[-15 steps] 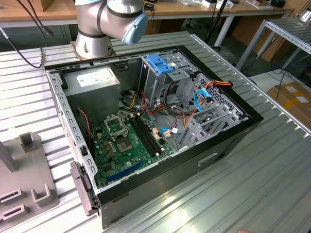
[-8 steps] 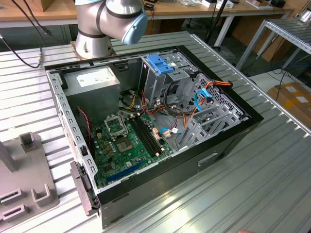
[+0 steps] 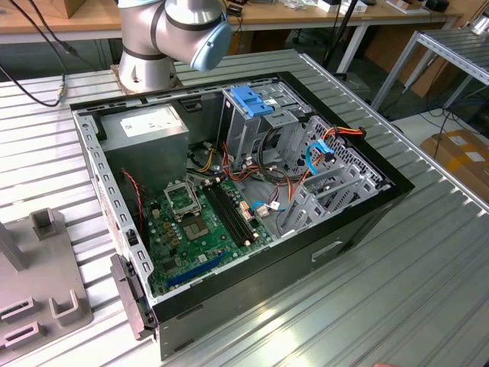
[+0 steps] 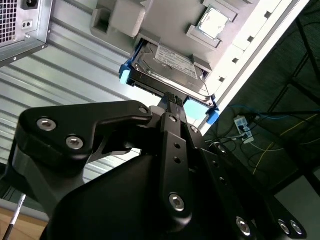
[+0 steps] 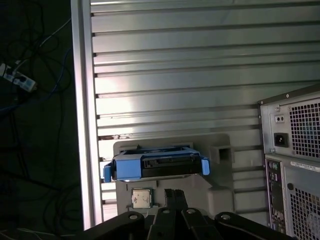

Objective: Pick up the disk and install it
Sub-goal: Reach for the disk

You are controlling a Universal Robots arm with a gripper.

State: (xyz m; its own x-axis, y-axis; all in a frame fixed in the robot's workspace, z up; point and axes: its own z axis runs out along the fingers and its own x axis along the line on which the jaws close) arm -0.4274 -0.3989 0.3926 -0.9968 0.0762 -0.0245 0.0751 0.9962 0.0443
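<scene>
The disk (image 5: 155, 167) is a grey metal drive in a bright blue carrier. It stands on edge in a slot of a pale grey fixture (image 5: 220, 200) on the ribbed metal table. In the second wrist view its white label (image 4: 172, 60) faces the camera. My gripper (image 5: 173, 194) is a short way from the disk's blue edge, with its black fingers (image 4: 171, 100) pressed together, shut on nothing. In the exterior view the arm's base (image 3: 168, 38) stands behind the open computer case (image 3: 229, 176).
The case holds a green motherboard (image 3: 199, 222), a grey power-supply box (image 3: 145, 126) and a metal cage with a blue cap (image 3: 252, 99). A small processor chip (image 5: 141, 197) lies on the fixture beside the disk. The case's rear panel (image 5: 295, 165) stands close by. The table edge (image 5: 82, 125) drops to cables on the floor.
</scene>
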